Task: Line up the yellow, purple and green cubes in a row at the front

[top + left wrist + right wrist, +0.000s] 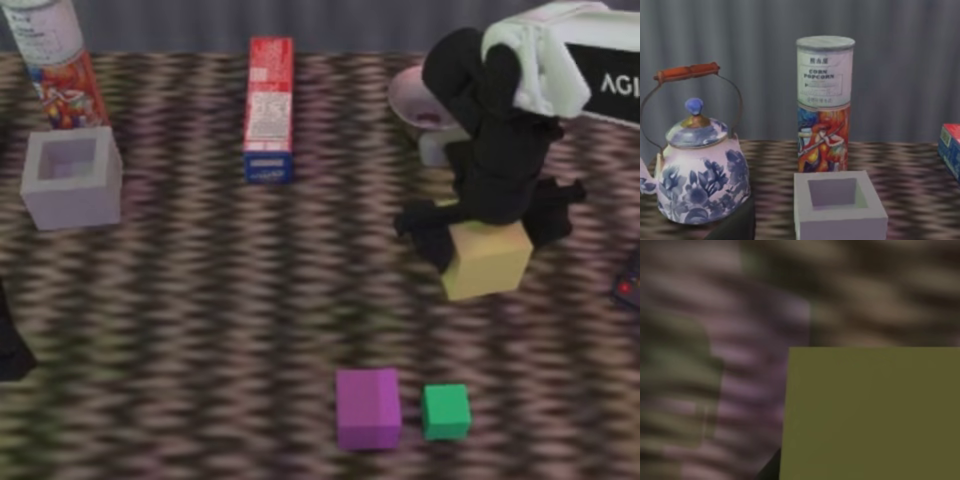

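Yellow cube clamped in the right hand, toward the bench's right side.
Purple cube and green cube sit just beside each other near the front edge.

Reference landmark: the purple cube, at the table's front. The green cube sits just right of it, apart by a narrow gap. The yellow cube lies behind and right of it, under the right gripper (apparently clamped, fingers mostly hidden). The hollow box stands far behind-left, the carton behind.
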Available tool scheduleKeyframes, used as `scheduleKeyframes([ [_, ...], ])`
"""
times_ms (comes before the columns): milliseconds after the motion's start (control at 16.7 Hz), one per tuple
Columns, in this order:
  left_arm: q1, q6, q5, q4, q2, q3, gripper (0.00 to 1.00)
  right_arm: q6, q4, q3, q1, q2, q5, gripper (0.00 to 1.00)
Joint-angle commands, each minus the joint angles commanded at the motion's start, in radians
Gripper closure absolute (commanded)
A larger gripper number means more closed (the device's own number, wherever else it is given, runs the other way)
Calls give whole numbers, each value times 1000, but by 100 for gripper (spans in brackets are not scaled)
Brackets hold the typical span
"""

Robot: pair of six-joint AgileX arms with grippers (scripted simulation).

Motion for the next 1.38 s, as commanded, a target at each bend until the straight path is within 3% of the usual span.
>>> scheduleKeyframes([
  [360,0,0,0,0,0,0,0,39,-11,24,29,19,0,100],
  [540,0,0,0,0,0,0,0,170,-50,97,130,59,2,100],
  [1020,0,0,0,0,0,0,0,690,-176,325,494,166,4,100],
  [1200,0,0,0,0,0,0,0,769,-193,365,565,175,5,100],
  [1380,0,0,0,0,0,0,0,774,-194,368,569,175,5,100],
])
